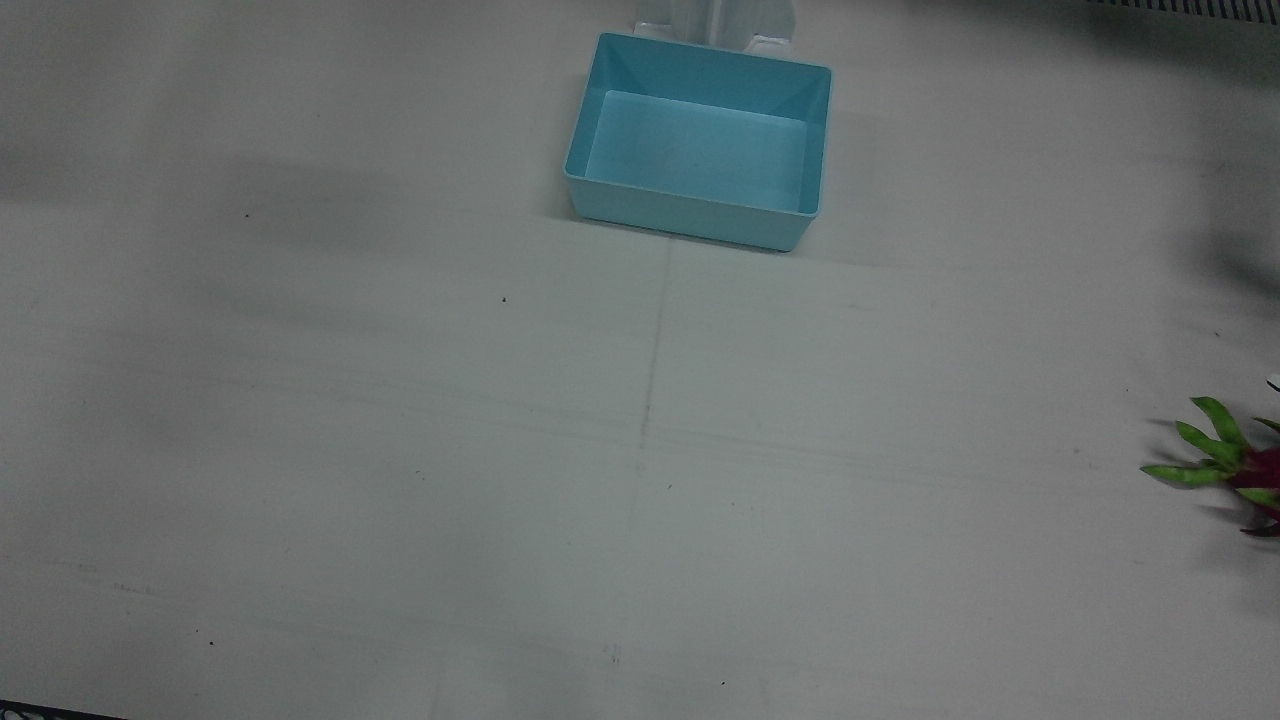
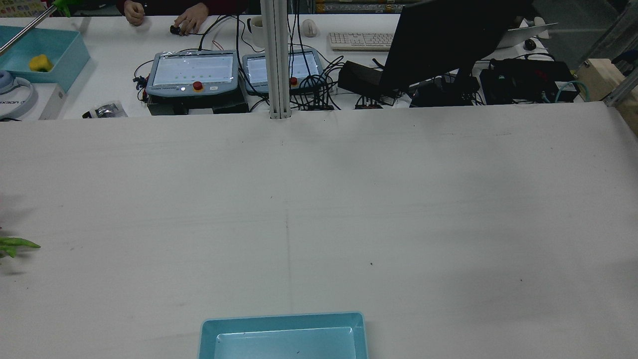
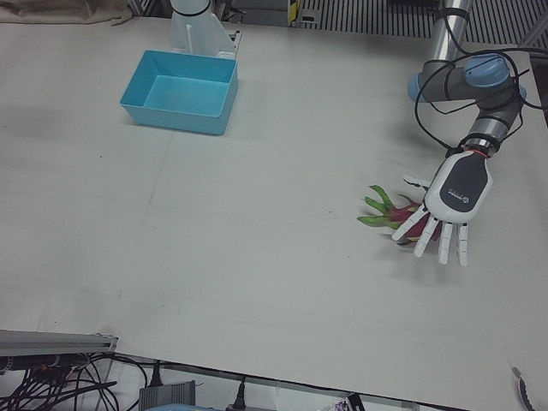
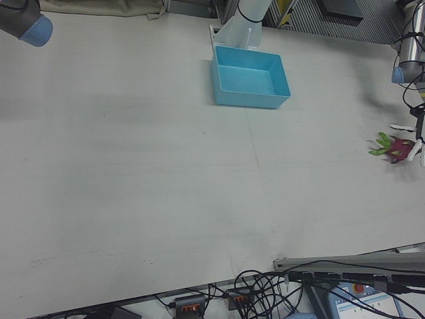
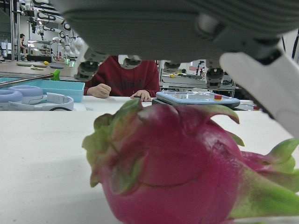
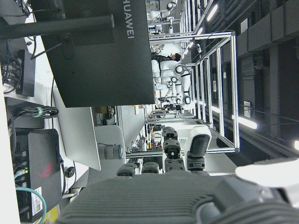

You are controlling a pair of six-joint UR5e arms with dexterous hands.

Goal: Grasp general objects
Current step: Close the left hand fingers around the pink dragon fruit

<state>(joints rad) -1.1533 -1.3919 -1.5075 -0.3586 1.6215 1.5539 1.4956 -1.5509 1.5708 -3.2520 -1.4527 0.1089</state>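
Seen in the left-front view: an open-topped, light blue rectangular plastic bin (image 3: 181,91) far off to the view's left of the left hand (image 3: 454,201) and well apart from it, nothing visible inside. Nearer, a magenta dragon fruit with green leafy scales (image 3: 401,211) lying on the white table (image 3: 257,257), directly beneath the left hand's spread white fingers (image 3: 440,241), green tips poking out past the hand toward the bin's side. Left hand held flat, palm down, fingers straight and fanned apart, closed on nothing. Contact between fingers and fruit impossible to judge from that view. From the left hand view, fruit (image 5: 187,168) filling the frame just under the palm, fingertips (image 5: 86,70) hanging above it with background visible between.

Right hand (image 6: 177,186) visible only in its own view, raised off the table, facing a black monitor (image 6: 93,51); fingers open at the frame's bottom, nothing seen in them.
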